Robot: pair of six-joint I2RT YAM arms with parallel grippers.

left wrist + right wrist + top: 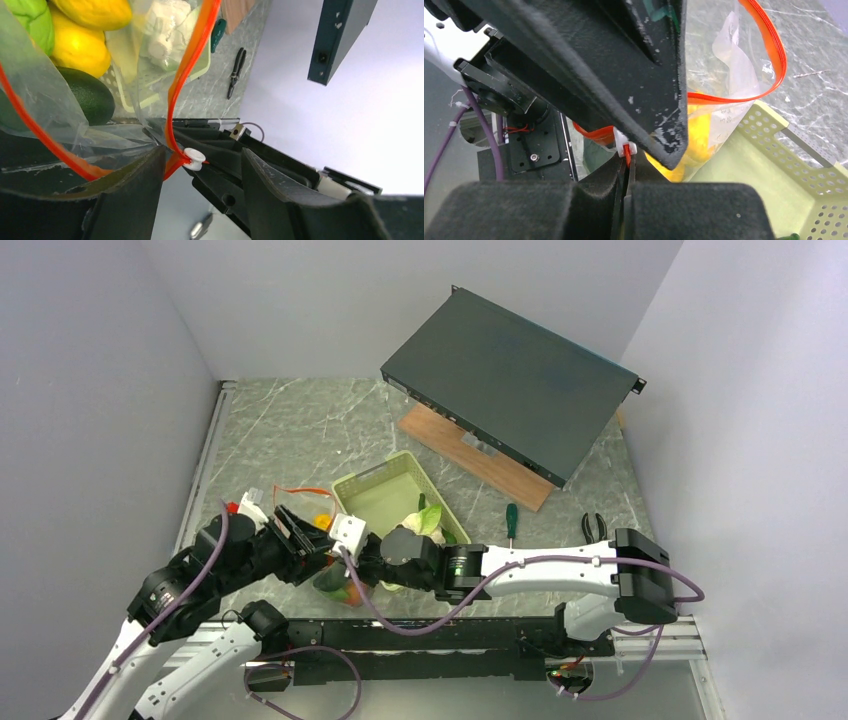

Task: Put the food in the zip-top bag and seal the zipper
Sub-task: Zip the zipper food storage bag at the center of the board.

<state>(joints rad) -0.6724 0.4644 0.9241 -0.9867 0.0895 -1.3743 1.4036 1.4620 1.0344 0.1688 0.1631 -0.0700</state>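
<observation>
The zip-top bag hangs between my two grippers near the table's front edge, its mouth partly open. Inside it are yellow fruit, a green pepper and a dark green cucumber. My right gripper is shut on the end of the red-orange zipper. Just beyond its tips sits the white slider. My left gripper is open, one finger on each side of the slider. A cauliflower lies at the basket's near end.
The pale green basket stands just behind the bag. A green-handled screwdriver and pliers lie to the right. A black rack unit rests on a wooden board at the back. Walls close in left and right.
</observation>
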